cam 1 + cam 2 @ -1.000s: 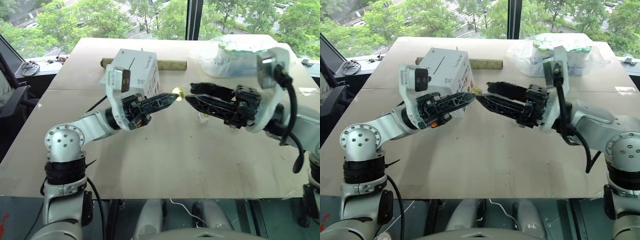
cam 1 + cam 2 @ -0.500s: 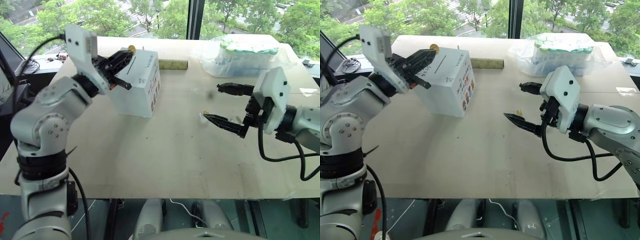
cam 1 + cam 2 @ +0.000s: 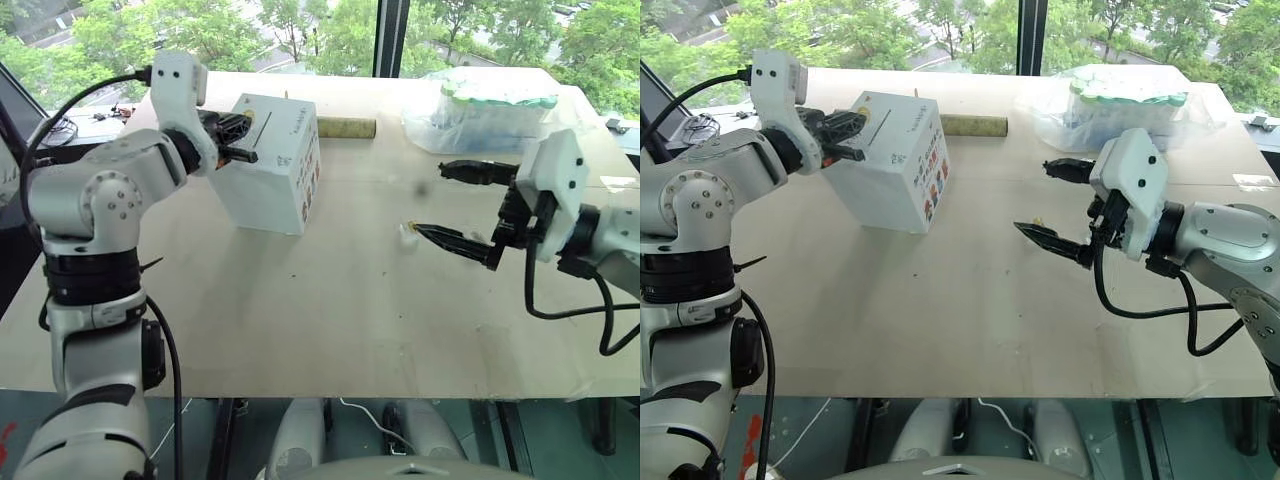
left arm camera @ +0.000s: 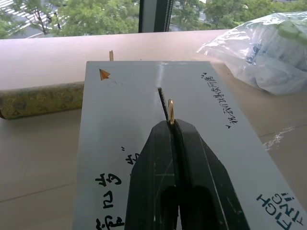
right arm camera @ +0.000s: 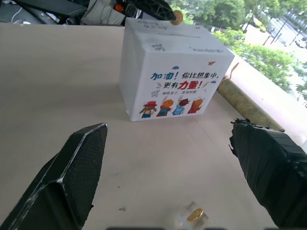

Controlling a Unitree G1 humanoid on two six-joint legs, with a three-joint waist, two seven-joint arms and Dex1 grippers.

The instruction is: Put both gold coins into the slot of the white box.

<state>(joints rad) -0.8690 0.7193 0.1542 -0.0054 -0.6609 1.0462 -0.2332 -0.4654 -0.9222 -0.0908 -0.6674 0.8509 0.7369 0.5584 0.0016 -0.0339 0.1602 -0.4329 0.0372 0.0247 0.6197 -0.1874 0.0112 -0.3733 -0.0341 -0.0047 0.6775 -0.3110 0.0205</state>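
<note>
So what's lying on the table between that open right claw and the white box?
Just bare table, seen in the right wrist view; the second gold coin appears between the right gripper's fingers, nearer than the white box.

"加油!" and "力量!" on the white box [image 5: 172,79]

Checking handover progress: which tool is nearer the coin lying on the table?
Right. The right tool hangs open high over the table, nearer the loose coin; the left tool is across the table over the white box.

A brown cardboard tube [image 3: 346,128] is laid near the far edge of the table [image 3: 330,320]. A clear plastic bag of white-green packs [image 3: 488,106] is set at the far right corner.
</note>
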